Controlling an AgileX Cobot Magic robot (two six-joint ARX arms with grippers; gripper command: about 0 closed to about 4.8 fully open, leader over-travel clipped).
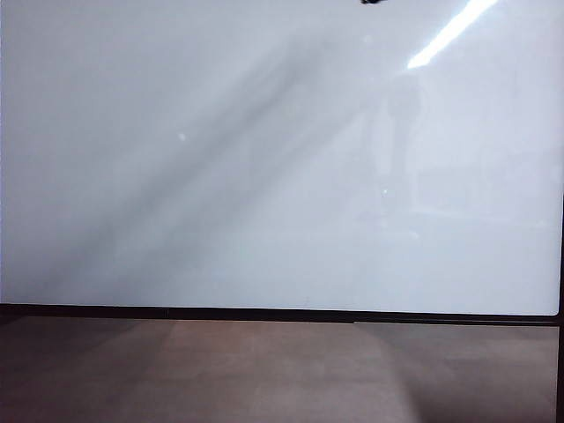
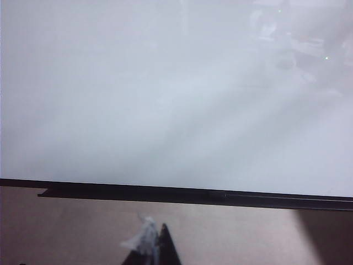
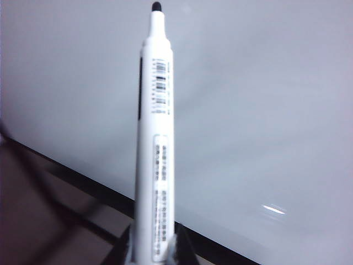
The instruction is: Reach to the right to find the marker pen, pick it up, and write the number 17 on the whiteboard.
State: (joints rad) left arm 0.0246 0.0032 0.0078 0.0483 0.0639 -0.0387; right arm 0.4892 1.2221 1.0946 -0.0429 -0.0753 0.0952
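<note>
The whiteboard point(image 1: 264, 176) fills most of the exterior view, glossy and bare of any writing, with a thin black frame point(image 1: 264, 313) along its near edge. In the right wrist view my right gripper point(image 3: 153, 248) is shut on the marker pen point(image 3: 156, 127), a white barrel with barcode labels. The pen's uncapped black tip point(image 3: 156, 6) points out over the whiteboard point(image 3: 265, 110). Whether it touches the board I cannot tell. My left gripper point(image 2: 157, 243) is shut over the brown-grey surface just short of the frame point(image 2: 165, 193). A white scrap point(image 2: 144, 236) clings to it.
A brown-grey matte surface point(image 1: 264, 370) runs along the near side of the board. A black frame edge point(image 1: 560, 264) stands at the board's right side. A small dark shape point(image 1: 372, 2) pokes in at the exterior view's top edge. Neither arm shows there.
</note>
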